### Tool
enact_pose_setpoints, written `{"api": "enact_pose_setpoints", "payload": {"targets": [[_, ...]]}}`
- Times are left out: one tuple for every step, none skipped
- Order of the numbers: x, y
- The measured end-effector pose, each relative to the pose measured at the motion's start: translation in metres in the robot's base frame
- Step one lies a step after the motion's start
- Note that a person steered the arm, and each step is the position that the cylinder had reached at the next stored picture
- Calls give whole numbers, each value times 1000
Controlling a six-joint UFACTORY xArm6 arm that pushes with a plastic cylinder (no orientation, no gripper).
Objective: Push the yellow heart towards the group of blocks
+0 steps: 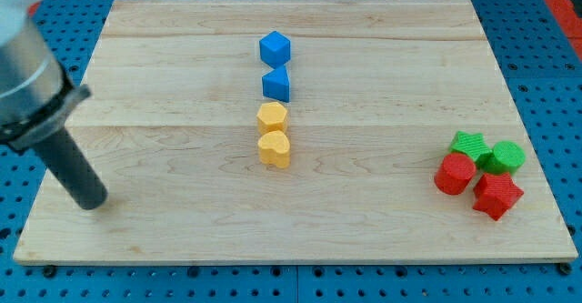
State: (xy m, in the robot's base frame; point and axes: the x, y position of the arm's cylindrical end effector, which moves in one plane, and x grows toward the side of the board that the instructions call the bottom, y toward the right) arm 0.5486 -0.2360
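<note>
Bench: we work on a pale wooden board (382, 85) laid over a blue perforated surface (555, 85).
Our tip: my tip (91, 200) rests low at the view's left, close to the board's left edge; the dark rod (71, 168) slants up from it toward the view's upper left.
Jaws: we carry none, only the rod, so there is nothing to tell as released or clenched, and nothing is grasped.
Yellow heart: the yellow heart (275, 148) lies near the middle of the board, a little toward the view's bottom.
Heart and tip: the heart sits well apart from our tip, off to the tip's right in the view and slightly higher; bare board lies between them.
Yellow neighbour: a second yellow block (271, 117), its shape not clear to us, touches the heart on its upper side.
Blue pair: a blue block (276, 84) stands just above the yellow ones, and another blue block (274, 47) just above that, so the four form a column.
Group: at the view's lower right we see a green star (469, 144), a green block (503, 156), a red cylinder (454, 174) and a red block (496, 195), packed close together.
Heart and group: the heart is well apart from this cluster, on its left in the view.
</note>
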Motion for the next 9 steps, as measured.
{"api": "enact_pose_setpoints", "payload": {"targets": [[-18, 0], [-42, 13], [-59, 61], [-67, 110], [-67, 190], [-60, 222], [-41, 265], [-41, 308], [-45, 268]]}}
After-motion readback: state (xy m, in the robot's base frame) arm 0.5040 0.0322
